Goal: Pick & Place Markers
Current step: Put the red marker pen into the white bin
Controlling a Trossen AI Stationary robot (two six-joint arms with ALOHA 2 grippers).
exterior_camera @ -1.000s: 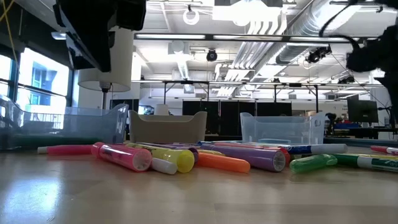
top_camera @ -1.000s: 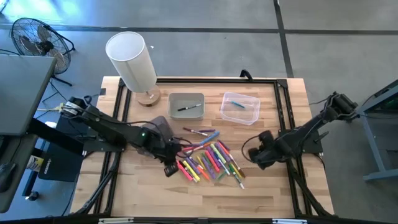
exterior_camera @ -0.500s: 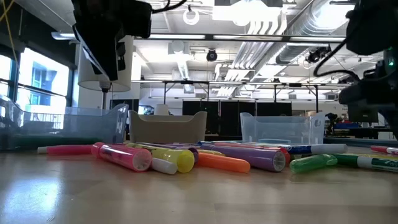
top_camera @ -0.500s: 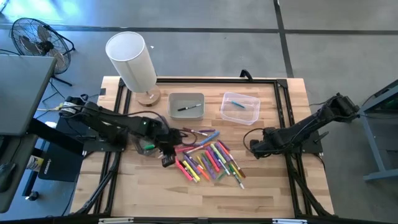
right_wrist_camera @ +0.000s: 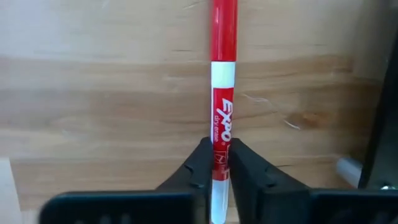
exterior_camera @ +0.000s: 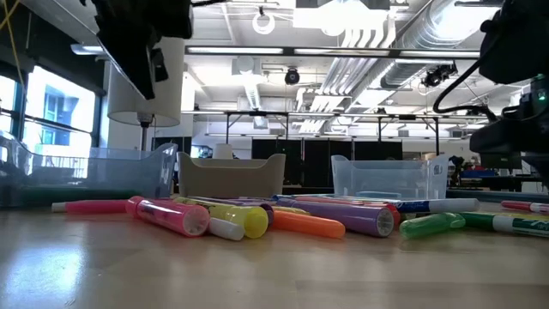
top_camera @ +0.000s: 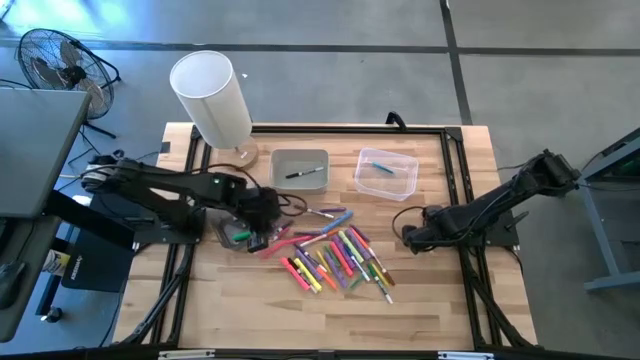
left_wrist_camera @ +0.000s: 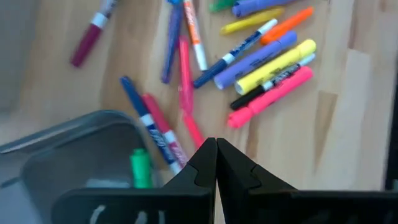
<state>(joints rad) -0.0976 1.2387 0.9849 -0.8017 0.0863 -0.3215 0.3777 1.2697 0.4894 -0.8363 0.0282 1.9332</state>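
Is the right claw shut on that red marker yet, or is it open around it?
Shut on it. In the right wrist view the right claw has both fingers pressed against the red marker, which lies along the table.

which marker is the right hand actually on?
The red marker with the white band, pinched between the right hand's fingers, lying alone on bare wood. The other markers sit heaped mid-table.

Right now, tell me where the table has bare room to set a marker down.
Bare wood lies along the table's near edge below the marker pile, and between the right gripper and the clear bin. It is crowded from the left gripper across the pile.
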